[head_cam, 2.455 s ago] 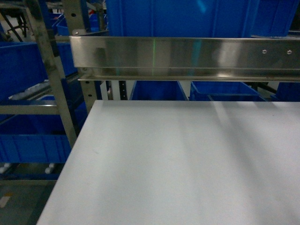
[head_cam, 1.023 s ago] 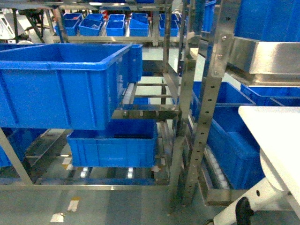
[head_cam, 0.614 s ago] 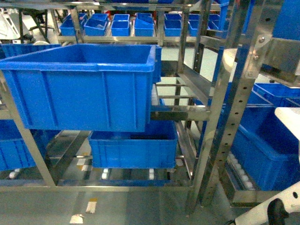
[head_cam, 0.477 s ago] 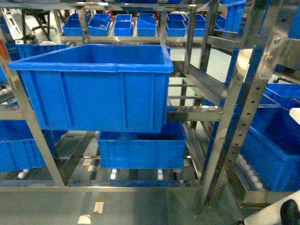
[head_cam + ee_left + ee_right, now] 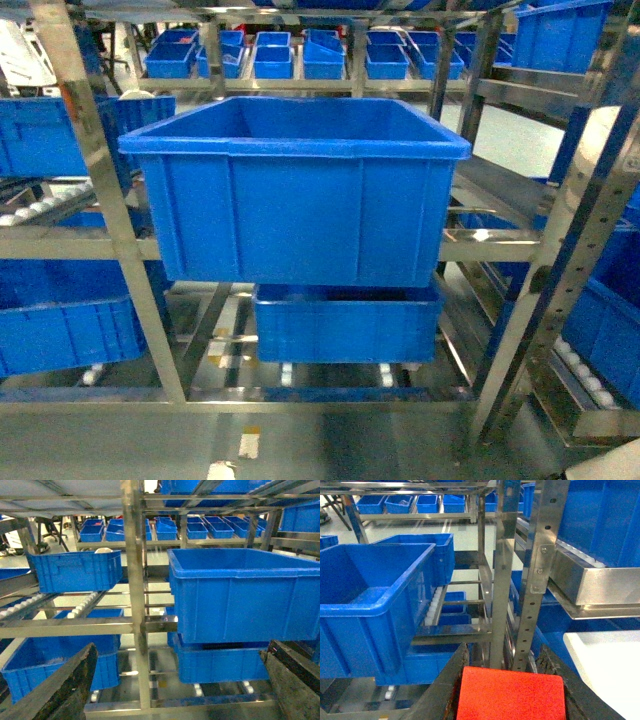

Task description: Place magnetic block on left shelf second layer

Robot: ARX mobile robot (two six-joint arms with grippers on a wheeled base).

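Magnetic block (image 5: 511,694) sits clamped in your right gripper (image 5: 510,690), red face filling the bottom of the right wrist view w/ a dark finger (image 5: 451,685) pressed to each side; it's not visible in head or left wrist views. Your left gripper (image 5: 175,690) is spread wide, nothing between its two dark fingers (image 5: 65,690) at the frame's lower corners; it looks straight at the rack. Left shelf second layer (image 5: 70,243) shows in head view as a steel rail tier w/ white rollers at far left; the big blue tub (image 5: 300,190) rests on it, centre frame, open top, inside looks bare as far as you can see. Smaller blue bin (image 5: 345,322) sits on the tier below, just under the tub; steel upright (image 5: 110,190) stands just left of the tub. In right wrist view the tub is at left, well apart from the block; white tabletop (image 5: 605,665) corner at lower right.
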